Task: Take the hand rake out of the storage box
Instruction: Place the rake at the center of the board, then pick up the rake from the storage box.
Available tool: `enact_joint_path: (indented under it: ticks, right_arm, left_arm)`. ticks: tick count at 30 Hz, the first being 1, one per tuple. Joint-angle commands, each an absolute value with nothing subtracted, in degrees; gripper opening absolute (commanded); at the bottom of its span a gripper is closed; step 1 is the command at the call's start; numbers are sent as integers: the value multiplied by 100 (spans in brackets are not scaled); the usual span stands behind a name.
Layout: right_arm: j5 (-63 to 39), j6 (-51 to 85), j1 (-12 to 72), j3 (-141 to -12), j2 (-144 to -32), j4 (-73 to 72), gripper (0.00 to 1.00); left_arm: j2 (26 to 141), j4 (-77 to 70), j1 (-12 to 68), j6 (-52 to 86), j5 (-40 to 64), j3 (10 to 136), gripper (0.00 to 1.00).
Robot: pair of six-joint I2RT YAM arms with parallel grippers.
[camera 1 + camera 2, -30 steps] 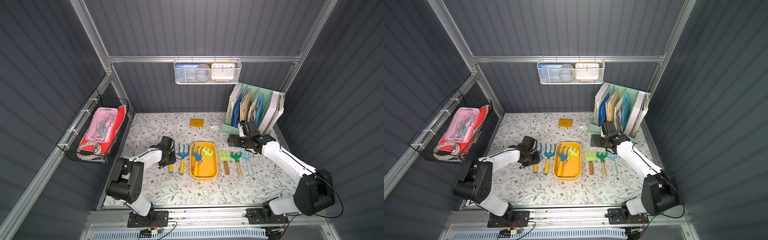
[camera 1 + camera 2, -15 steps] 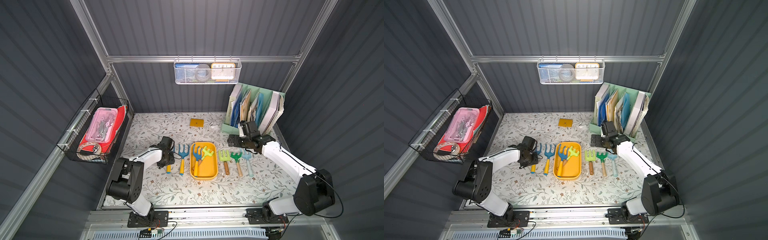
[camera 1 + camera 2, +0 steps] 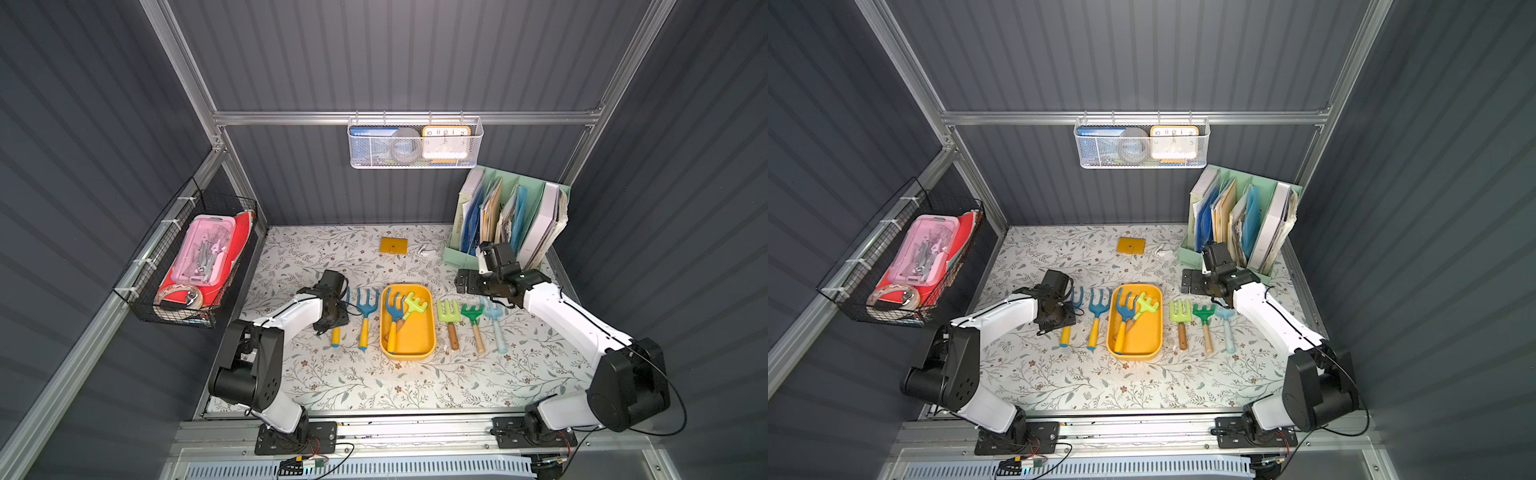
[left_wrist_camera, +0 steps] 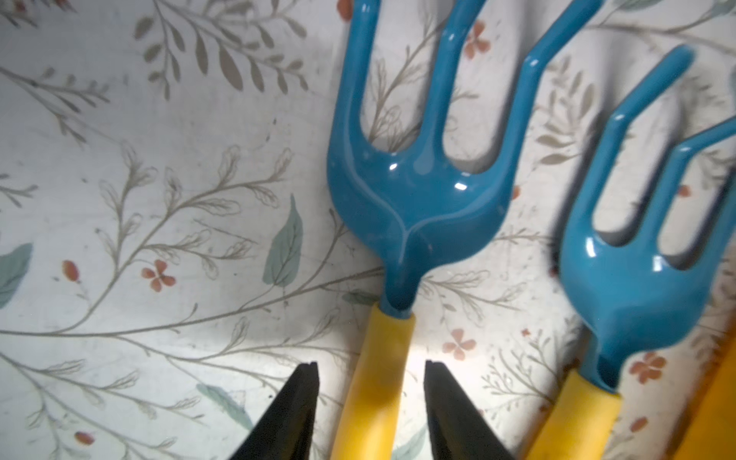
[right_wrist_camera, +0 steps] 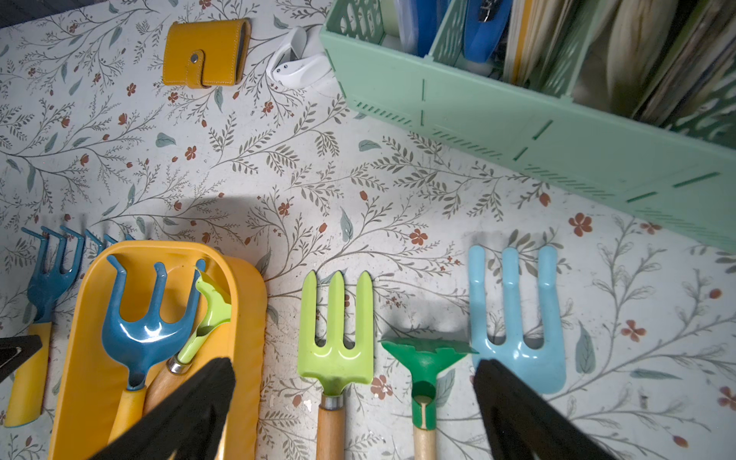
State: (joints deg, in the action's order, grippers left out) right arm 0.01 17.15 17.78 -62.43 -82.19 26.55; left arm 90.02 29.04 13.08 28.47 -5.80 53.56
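Left wrist: gripper astride rake handle

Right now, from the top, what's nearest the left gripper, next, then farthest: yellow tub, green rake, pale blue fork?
In a top view, from the left gripper:
1. yellow tub, mid-row
2. green rake, beyond the tub
3. pale blue fork, far end

— How's your left arm?
— Bent low. My left jaws point down, parted a little.
— Your right arm?
— Stretched forward, higher. My right jaws gape wide.
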Motion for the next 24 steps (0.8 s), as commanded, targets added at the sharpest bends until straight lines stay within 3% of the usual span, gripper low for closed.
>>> enact_joint_path:
  ticks: [1,6,17,24]
  right_arm:
    - [66,1775,1801,-6161,-8148,2636,99]
    - [100,1806,1802,-6134,-8152,2628,99]
    - [412,1775,1800,-6193,-8218,2692,99]
    - [458,1802,1784,-6058,-8164,2663,99]
  left_arm:
    - [8589,3228,1345,2919,-560,5731,50]
    - [8416,3567,2040,3257,-883,6338,51]
    - [9119,4219,4377,4790,-1625,7554,51]
    - [9705,4146,5077,5235,-1487,7509,49]
